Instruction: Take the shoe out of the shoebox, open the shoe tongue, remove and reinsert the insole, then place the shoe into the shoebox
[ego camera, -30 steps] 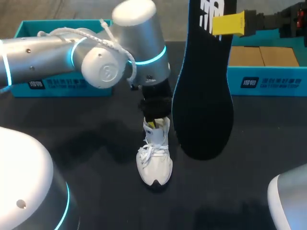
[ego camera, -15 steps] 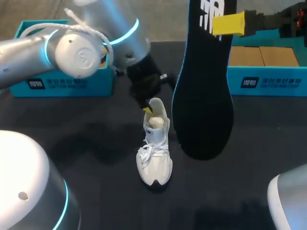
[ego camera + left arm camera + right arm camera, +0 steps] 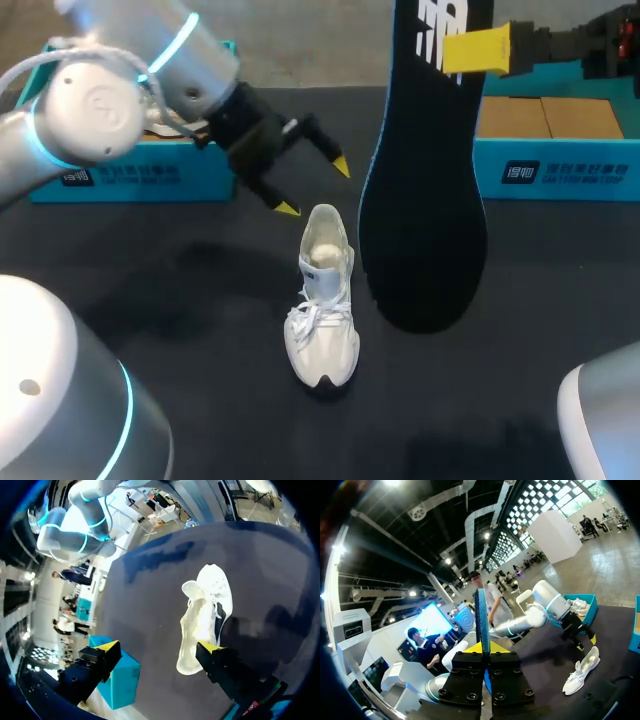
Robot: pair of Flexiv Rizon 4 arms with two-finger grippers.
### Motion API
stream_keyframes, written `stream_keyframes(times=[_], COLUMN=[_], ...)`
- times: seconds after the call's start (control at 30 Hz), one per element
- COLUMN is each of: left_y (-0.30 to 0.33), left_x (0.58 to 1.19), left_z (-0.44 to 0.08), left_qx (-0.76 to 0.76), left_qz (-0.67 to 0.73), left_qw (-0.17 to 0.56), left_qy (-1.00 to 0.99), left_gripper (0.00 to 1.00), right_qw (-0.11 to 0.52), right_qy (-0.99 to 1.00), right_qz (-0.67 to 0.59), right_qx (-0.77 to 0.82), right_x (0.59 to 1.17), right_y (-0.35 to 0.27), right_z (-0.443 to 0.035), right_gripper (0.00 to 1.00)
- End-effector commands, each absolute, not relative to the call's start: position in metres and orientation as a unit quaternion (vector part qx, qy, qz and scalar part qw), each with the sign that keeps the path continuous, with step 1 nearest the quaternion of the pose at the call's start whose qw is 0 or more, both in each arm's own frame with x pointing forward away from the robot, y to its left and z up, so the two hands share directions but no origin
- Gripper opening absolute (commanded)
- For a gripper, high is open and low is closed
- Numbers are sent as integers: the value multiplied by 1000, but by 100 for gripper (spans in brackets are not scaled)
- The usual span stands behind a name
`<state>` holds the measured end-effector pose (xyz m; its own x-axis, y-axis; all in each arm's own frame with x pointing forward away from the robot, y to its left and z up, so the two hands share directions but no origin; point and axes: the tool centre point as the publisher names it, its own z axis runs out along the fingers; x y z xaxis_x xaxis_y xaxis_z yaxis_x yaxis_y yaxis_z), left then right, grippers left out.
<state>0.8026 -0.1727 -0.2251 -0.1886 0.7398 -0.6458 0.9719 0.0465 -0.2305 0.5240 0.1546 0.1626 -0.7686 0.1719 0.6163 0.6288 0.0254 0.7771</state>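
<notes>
In the head view, a white shoe (image 3: 322, 300) is seen standing on its sole at the middle of the dark table (image 3: 180, 300), with the toe turned toward the lower edge of the frame and the open collar toward the top; its pale interior is exposed and the laces are spread over the front. The left arm (image 3: 120, 90) is brought in from the upper left, and the left jaws are held spread wide just above and to the left of the heel, with nothing between the yellow tips (image 3: 343, 166) and no contact with the shoe. In the left wrist view, the shoe (image 3: 207, 615) is seen ahead of the spread jaws, its heel end nearest one yellow tip (image 3: 210, 647), and a teal box (image 3: 120, 680) is seen beside the other finger. A black insole (image 3: 425, 200) is held upright at the upper right of the head view, well above the table and to the right of the shoe, and it is pinched near its top end by the right jaws, of which one yellow finger (image 3: 480, 50) is visible. In the right wrist view, the insole (image 3: 481, 615) is seen edge-on, clamped between the two fingers. A teal shoebox (image 3: 130, 175) is set at the upper left, behind the left arm, and a second shoebox (image 3: 560, 160) at the upper right, with brown cardboard showing inside.
</notes>
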Motion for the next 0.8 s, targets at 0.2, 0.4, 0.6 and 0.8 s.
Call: stream_keyframes(times=[0.2,0.4,0.6,0.8], left_y=[-154,-152,-156,-161], left_x=[805,814,821,825], left_z=[-205,-188,-171,-158], left_qx=[568,555,539,528], left_qz=[-454,-479,-503,-518], left_qw=[392,443,483,507], left_qy=[563,516,472,443], left_gripper=[100,100,100,100], right_qw=[180,180,180,180], right_qy=[-694,-694,-694,-694], right_qz=[-634,-634,-634,-634], right_qx=[-290,-290,-290,-290], right_x=[526,526,526,526], right_y=[157,157,157,157], right_z=[165,165,165,165], right_gripper=[0,0,0,0])
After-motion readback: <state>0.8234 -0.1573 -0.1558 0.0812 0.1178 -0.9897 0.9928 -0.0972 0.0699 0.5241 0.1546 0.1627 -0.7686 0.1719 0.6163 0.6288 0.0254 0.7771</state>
